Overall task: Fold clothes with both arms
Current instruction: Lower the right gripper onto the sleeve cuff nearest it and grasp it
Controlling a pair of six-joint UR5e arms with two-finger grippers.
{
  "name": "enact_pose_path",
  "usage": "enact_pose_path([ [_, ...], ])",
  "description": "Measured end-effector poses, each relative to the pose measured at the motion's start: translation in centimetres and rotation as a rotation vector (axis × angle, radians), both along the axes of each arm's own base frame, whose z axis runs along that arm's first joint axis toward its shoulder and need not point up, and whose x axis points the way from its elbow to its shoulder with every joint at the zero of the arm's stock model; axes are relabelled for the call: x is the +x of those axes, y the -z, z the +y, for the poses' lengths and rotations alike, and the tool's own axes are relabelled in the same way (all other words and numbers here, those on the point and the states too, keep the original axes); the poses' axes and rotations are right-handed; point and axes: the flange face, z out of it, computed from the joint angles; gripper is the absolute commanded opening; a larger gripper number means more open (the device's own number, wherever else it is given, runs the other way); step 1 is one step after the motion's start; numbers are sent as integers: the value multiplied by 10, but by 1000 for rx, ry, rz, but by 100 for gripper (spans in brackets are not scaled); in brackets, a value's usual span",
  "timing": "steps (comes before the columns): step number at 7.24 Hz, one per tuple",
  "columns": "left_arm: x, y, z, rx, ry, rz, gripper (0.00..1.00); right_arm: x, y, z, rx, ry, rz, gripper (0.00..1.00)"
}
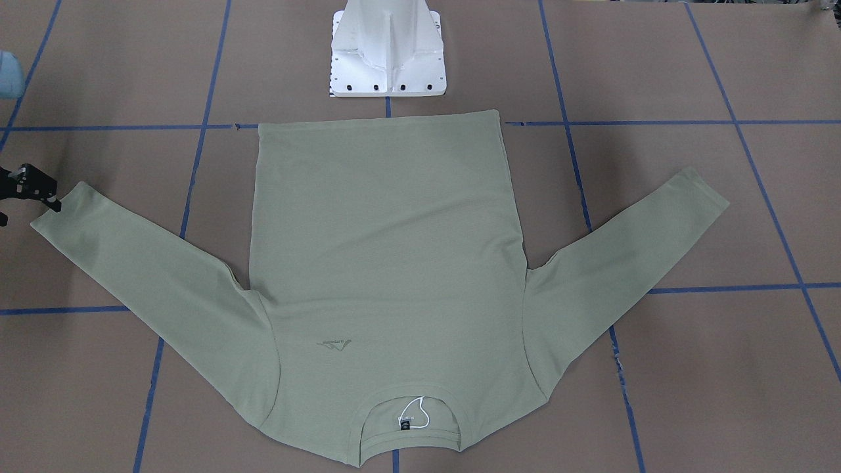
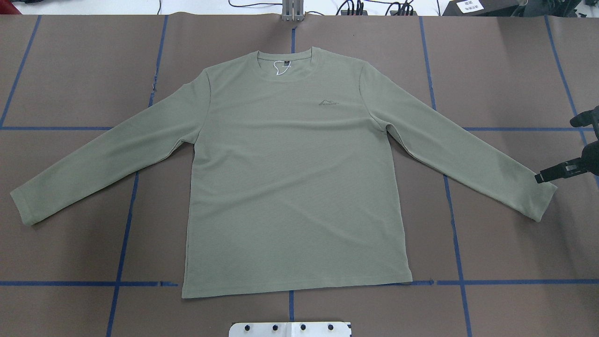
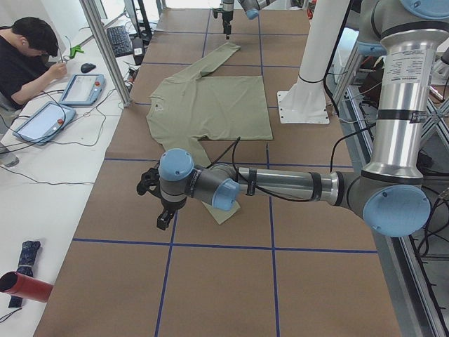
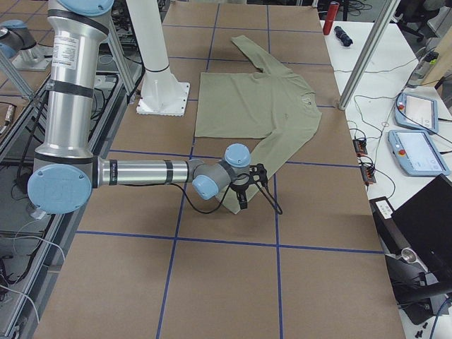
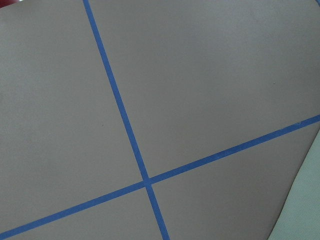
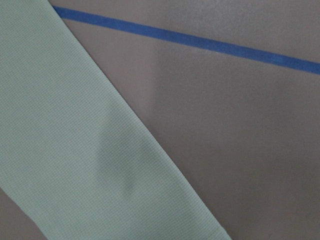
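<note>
White pedestal (image 1: 387, 59) on brown table (image 1: 775, 79), blue tape grid (image 2: 56, 128); seated person (image 3: 24, 60) at teach pendant (image 3: 81, 89).

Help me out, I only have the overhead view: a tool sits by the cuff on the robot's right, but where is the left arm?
Observer: The left-side view shows the left arm stretched high over the table, the left tool apparently just past the other cuff.
Operator: Holding the sleeve?
Observer: Cannot tell; its wrist camera sees mostly table and tape, the shirt only in one corner.
Operator: Anyone nearby?
Observer: A person sits at a side desk.
</note>
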Motion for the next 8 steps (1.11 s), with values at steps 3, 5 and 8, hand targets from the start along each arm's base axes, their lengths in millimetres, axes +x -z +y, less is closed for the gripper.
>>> enact_pose_path([
  [3,0,1,0,2,1,1,100,-21,-16,15,-15,30,22,100],
  [5,0,2,0,3,0,2,100,-19,-28,27,3,19,14,100],
  [8,0,4,0,9,0,2,100,-17,-44,33,-10,19,26,100],
])
